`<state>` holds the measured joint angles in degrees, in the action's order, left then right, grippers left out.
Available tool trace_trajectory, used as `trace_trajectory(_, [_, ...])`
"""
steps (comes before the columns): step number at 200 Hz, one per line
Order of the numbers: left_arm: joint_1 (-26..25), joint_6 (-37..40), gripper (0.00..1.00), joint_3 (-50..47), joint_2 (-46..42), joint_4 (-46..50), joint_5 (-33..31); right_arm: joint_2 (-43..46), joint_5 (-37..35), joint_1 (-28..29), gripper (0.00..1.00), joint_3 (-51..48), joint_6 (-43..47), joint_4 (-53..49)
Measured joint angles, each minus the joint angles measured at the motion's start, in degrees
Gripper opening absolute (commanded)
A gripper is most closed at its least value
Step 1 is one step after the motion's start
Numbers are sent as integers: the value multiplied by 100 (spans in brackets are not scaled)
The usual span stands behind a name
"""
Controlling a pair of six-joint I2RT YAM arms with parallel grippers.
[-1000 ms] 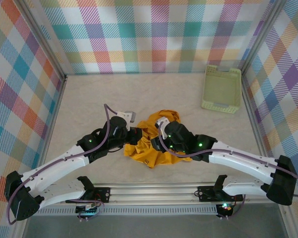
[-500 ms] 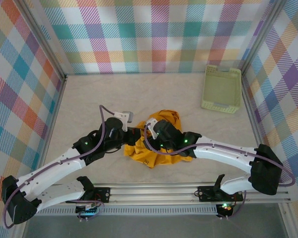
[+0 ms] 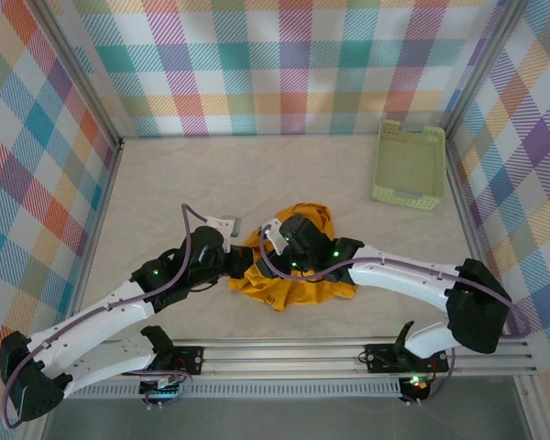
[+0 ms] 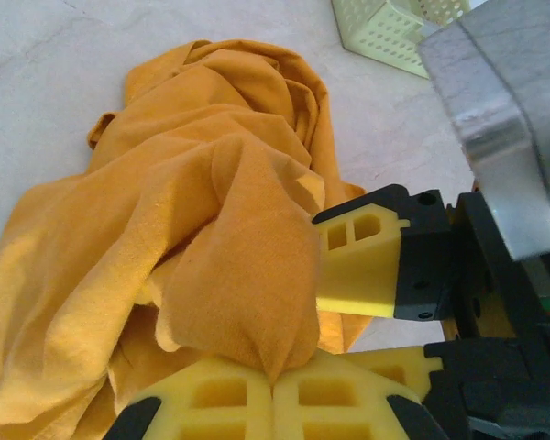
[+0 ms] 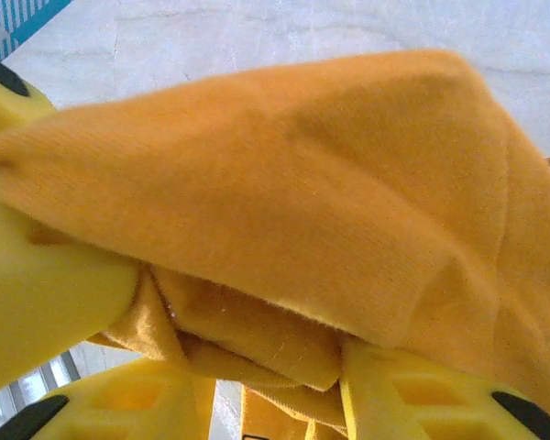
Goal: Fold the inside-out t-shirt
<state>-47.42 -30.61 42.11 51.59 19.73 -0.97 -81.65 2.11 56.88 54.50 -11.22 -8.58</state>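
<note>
Left end effector (image 4: pixel 275 374): fingers together, pinching a fold of the inside-out t-shirt (image 4: pixel 192 211). Right end effector (image 5: pixel 275 390): part open at a thicker bunch just beside it. Shirt lies crumpled mid-width on the table (image 3: pixel 165 183), near the arms. The pale green basket (image 3: pixel 410 165) sits well apart, far right.

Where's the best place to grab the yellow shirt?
I'd pinch a thick raised fold of the t-shirt, coming in low from the arms' side. It lies in a crumpled heap, so folds stick up; the left gripper pinches one like that.
</note>
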Motion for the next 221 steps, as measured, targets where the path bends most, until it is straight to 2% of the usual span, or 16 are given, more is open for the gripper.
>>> trace_trajectory(26, [0,15,0,-42,-66,20,-13,-7,120,-72,40,-2,2,42])
trace_trajectory(98, [0,17,0,-120,-186,105,-59,-7,706,-181,21,-2,142,216])
trace_trajectory(110, [0,20,0,-120,-197,116,-74,-7,719,-181,22,-2,149,219])
trace_trajectory(135, [0,20,0,-138,-197,116,-122,7,717,-181,32,-11,149,229])
trace_trajectory(221, [0,20,0,-160,-225,120,-125,46,807,-374,23,-63,120,345])
